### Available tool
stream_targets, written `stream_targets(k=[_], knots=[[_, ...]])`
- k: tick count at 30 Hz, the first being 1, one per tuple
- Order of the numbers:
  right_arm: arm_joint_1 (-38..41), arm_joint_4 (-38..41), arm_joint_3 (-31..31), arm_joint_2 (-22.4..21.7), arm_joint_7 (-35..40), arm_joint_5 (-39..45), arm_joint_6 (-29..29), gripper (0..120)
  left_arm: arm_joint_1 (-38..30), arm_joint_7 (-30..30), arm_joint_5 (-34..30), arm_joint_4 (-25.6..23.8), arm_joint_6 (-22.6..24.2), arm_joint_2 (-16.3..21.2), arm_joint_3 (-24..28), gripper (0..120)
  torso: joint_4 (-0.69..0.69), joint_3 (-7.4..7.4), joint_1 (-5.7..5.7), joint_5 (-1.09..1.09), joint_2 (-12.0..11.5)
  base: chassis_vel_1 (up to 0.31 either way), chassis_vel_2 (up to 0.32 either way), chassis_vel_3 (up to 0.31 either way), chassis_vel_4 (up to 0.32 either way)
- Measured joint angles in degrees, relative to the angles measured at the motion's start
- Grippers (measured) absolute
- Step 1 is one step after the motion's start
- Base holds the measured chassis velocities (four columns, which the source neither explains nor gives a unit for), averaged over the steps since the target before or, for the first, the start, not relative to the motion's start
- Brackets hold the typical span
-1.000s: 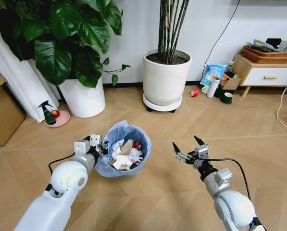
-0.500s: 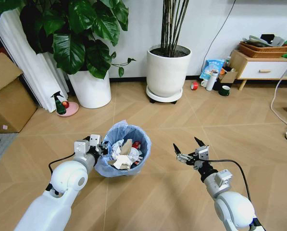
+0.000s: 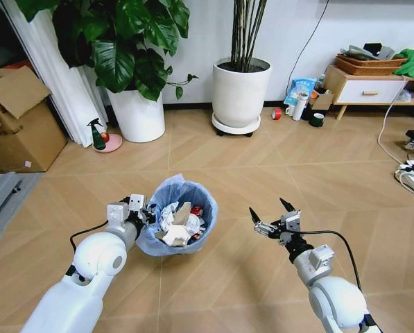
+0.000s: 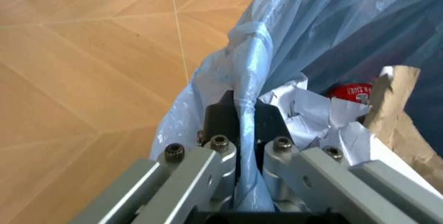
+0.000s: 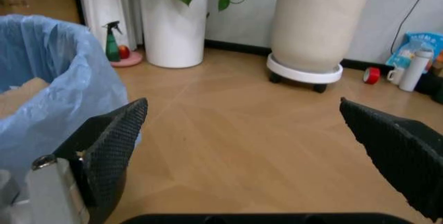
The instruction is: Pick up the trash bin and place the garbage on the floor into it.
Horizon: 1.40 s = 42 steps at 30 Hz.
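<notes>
The trash bin (image 3: 177, 216), lined with a crinkly light-blue bag, hangs in front of me over the floor (image 3: 276, 173). My left gripper (image 3: 143, 210) is shut on its rim at the left side; in the left wrist view the fingers (image 4: 220, 125) clamp the bag-covered rim of the trash bin (image 4: 325, 32). Garbage (image 3: 178, 220) fills the bin: crumpled white paper (image 4: 312, 115), brown paper (image 4: 391, 105) and a red wrapper (image 4: 353, 92). My right gripper (image 3: 270, 210) hovers open to the right of the bin, empty. In the right wrist view its fingers (image 5: 114, 146) spread wide beside the bin (image 5: 49, 89).
Two large white plant pots (image 3: 240, 94) (image 3: 139, 114) stand at the wall ahead. A cardboard box (image 3: 23, 121) sits far left, a spray bottle (image 3: 96, 134) beside it. A low cabinet (image 3: 373, 87), mugs, a red tape roll (image 3: 277, 113) and cables (image 3: 411, 170) lie at the right.
The whole head view has shifted: the pots and cabinet appear farther off and more floor shows, so the camera moved back. Both arms and the bin keep their places relative to me.
</notes>
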Motion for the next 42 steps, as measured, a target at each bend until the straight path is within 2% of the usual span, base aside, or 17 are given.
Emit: stream_targets(k=[42], knots=[[-0.5,-0.1,-0.6,-0.8,0.1,-0.4,0.0,100,0.6,-0.4,-0.1,-0.6,0.0,-0.2,-0.2,0,0.00,0.00,0.00,0.00,0.0,0.247,-0.190,-0.251,0.189]])
